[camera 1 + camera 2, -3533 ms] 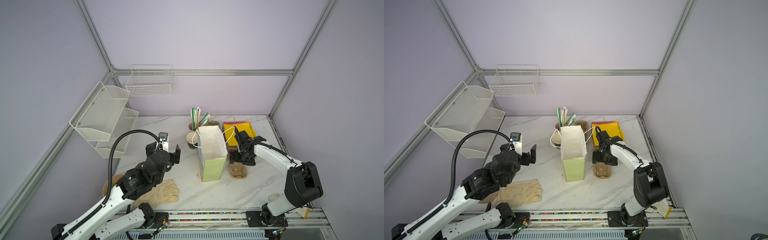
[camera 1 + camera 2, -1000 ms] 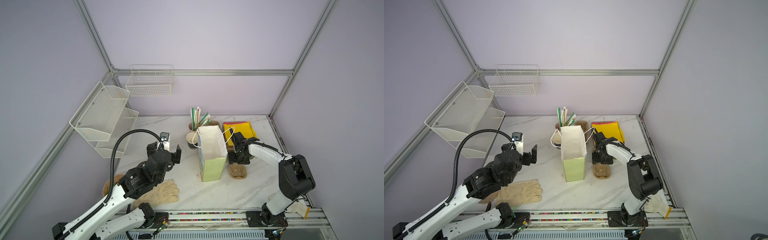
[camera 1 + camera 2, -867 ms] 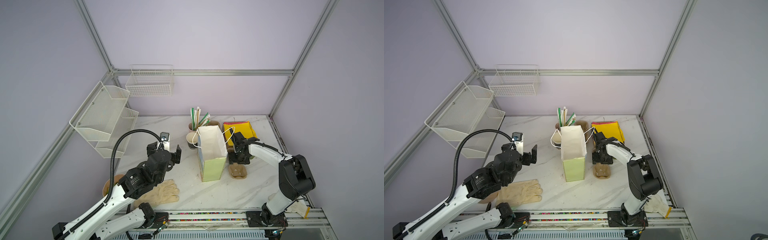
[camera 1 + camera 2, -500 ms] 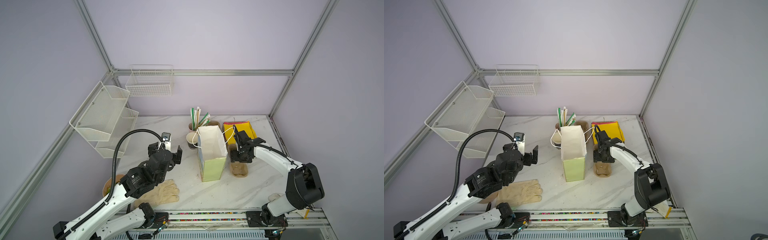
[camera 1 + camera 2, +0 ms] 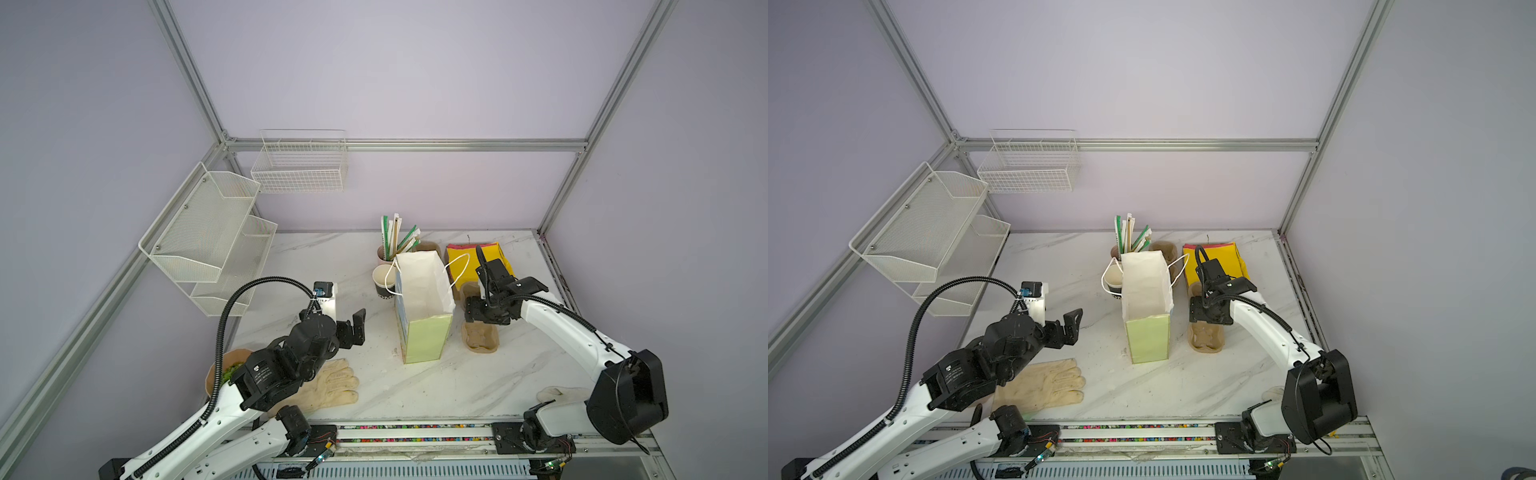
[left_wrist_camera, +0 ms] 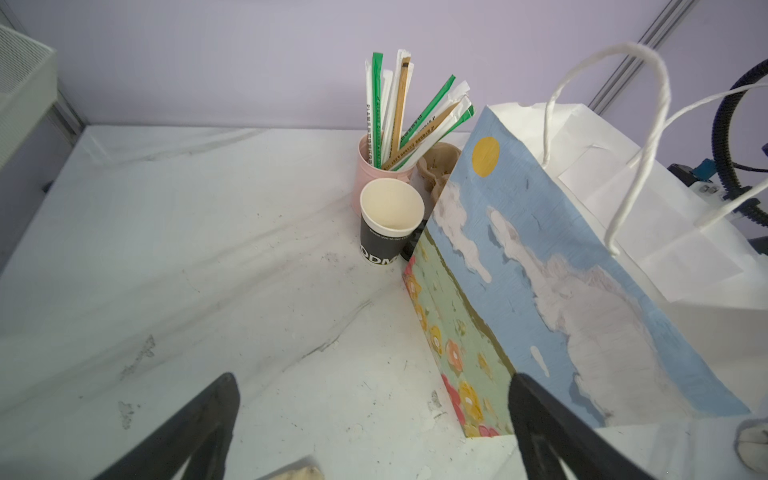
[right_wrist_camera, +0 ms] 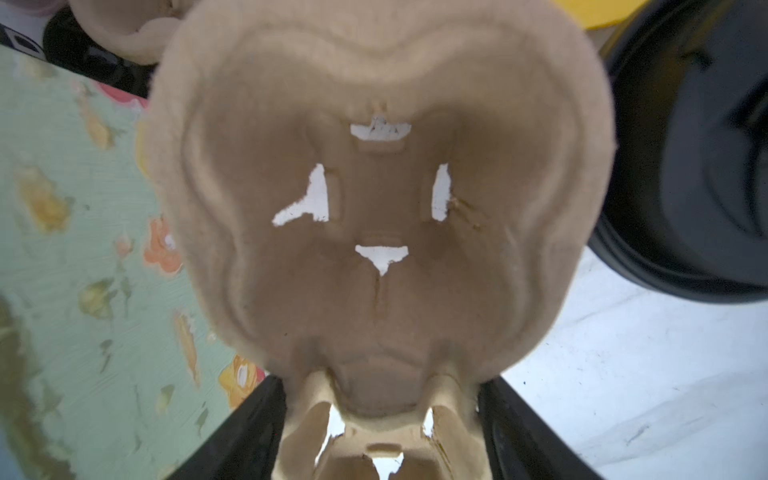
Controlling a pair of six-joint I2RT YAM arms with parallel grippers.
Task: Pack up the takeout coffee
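Observation:
My right gripper is shut on the narrow waist of a tan pulp cup carrier, a finger pressed to each side. In both top views the carrier lies beside the open paper bag, under the right gripper. A round black lid, blurred, stands next to the carrier; it looks like the top of the takeout coffee. Its green wall does not show, and the arm hides it in both top views. My left gripper hangs open and empty, left of the bag.
A black cup with white letters and a pink cup of wrapped straws stand behind the bag, beside another pulp carrier. A yellow stack lies at the back right. A glove lies near the front. Wire shelves line the left wall.
My right arm's elbow has swung outward to the right while its gripper stays at the carrier, which has hardly moved. The left gripper has edged slightly toward the bag.

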